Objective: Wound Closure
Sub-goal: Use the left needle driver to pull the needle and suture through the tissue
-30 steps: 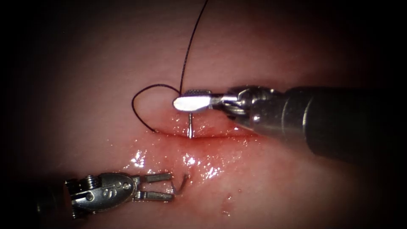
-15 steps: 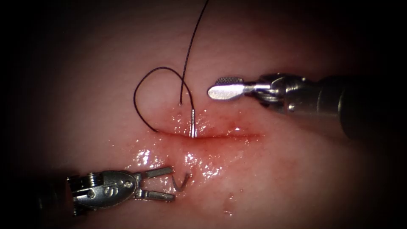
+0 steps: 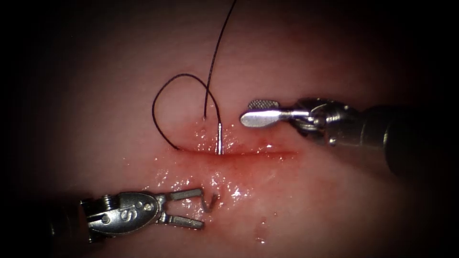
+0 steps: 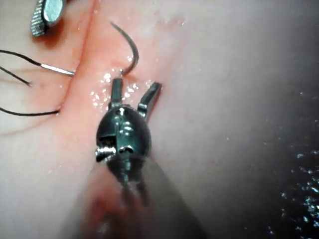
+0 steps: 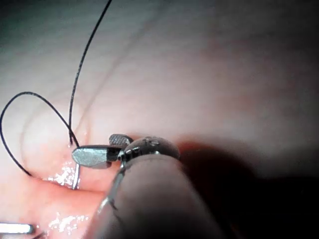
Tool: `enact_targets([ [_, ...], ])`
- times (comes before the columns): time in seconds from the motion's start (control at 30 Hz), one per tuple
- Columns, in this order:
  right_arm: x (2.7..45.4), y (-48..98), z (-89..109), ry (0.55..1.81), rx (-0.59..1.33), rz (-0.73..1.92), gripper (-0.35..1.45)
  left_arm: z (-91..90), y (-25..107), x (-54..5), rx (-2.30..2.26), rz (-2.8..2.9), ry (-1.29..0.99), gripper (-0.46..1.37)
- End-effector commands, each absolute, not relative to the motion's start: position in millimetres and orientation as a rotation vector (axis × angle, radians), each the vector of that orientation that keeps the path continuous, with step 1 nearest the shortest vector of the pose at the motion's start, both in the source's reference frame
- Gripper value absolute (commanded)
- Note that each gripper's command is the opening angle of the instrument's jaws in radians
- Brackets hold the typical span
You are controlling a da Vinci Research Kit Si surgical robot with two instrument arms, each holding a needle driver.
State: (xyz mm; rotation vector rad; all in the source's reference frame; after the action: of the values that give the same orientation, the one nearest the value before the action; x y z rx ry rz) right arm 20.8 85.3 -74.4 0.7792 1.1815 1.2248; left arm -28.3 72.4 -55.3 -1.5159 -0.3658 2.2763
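Steel left tool (image 3: 195,208) gaping; empty.

We see tissue (image 3: 119,71) w/ cut (image 3: 258,154), red fluid (image 3: 239,143), thread (image 3: 165,114) looped on top, needle (image 3: 219,138) stuck in.
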Motion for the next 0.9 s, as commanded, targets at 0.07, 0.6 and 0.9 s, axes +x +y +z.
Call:
enact_targets([
  [0.07,20.9,85.0,-74.2,1.190,0.782,1.216,1.25,-55.7,72.5,-28.4,-1.514,2.279,-0.359,0.46],
  [0.6,19.9,83.9,-74.0,1.189,0.783,1.205,1.25,-55.6,74.0,-30.0,-1.518,2.276,-0.296,0.55],
  [0.9,18.8,83.4,-74.4,1.184,0.761,1.230,1.25,-55.2,74.9,-31.1,-1.500,2.264,-0.287,0.45],
])
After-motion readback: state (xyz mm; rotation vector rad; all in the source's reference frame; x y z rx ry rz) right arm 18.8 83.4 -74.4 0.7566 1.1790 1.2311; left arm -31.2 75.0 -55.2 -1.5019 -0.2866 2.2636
